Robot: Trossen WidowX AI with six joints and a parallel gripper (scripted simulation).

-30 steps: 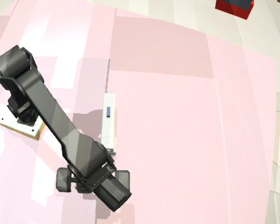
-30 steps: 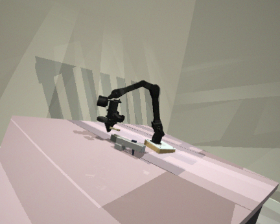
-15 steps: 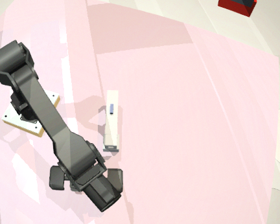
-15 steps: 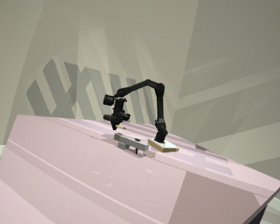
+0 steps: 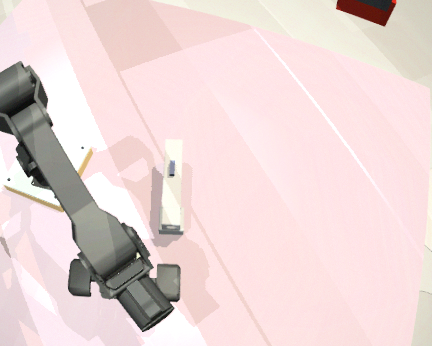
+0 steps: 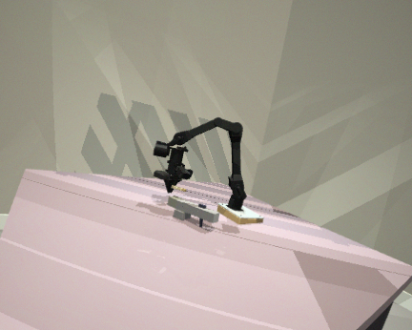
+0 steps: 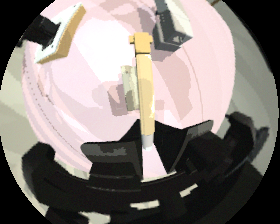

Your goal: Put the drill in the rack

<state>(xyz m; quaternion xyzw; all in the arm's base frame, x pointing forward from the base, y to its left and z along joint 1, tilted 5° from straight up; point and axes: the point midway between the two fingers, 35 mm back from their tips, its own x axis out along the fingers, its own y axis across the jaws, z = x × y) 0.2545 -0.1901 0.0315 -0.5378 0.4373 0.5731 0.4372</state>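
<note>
My gripper (image 6: 170, 190) (image 7: 143, 121) is shut on the grey end of the drill (image 6: 178, 188) (image 7: 145, 92), a yellow stick with a short crosspiece at its far end. The drill is held above the table and clear of the long pale grey block (image 5: 173, 195) (image 6: 193, 210) (image 7: 181, 31). A small dark blue key (image 5: 171, 168) (image 6: 202, 206) shows on the block's top. The small cream rack (image 7: 131, 90) lies on the table, below and just left of the drill in the wrist view. In the top view the arm hides the fingers and the drill.
The arm's white base board with a wooden edge (image 5: 84, 162) (image 6: 248, 219) (image 7: 64, 47) stands on the pink table (image 5: 300, 200) (image 6: 143, 267). The long block lies between it and the open side of the table. A dark red box (image 5: 364, 13) is beyond the table edge.
</note>
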